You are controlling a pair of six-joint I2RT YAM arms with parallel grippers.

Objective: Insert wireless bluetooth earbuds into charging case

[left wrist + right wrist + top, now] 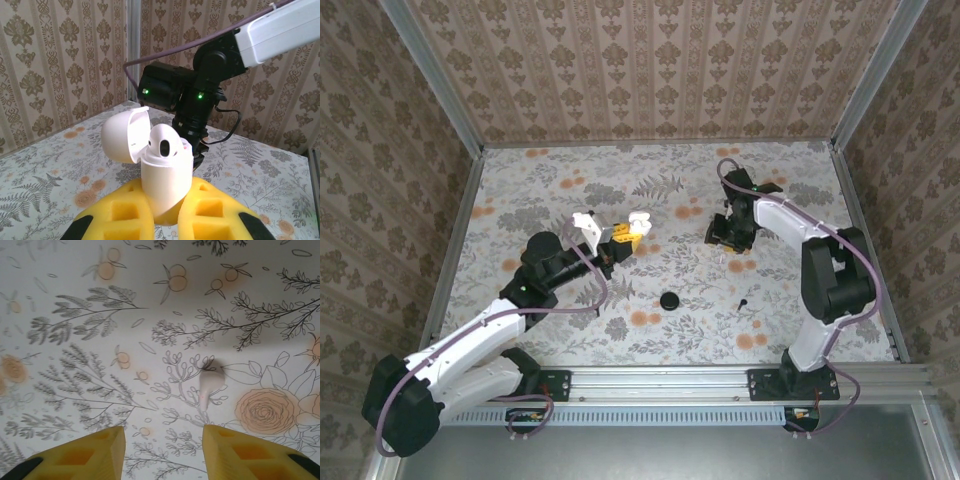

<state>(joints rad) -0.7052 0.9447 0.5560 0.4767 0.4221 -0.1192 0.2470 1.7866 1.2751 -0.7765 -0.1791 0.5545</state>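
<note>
My left gripper (167,202) is shut on the charging case (167,175), a white glossy box held upright between the yellow fingers (125,215). Its lid (122,136) is swung open to the left. A white earbud (165,142) sits in the case with its head sticking out. On the flowered table lies a second white earbud (209,382), its stem pointing towards my right gripper (164,445). That gripper is open with nothing between its fingers; the earbud lies just beyond the right fingertip (235,440). From above, the left gripper (623,236) is mid-table and the right gripper (725,235) is to its right.
A black round disc (669,300) and a small black piece (744,302) lie on the table nearer the arm bases. The right arm's wrist (192,95) hangs well to the right of the held case. Patterned walls (650,70) enclose the table on three sides.
</note>
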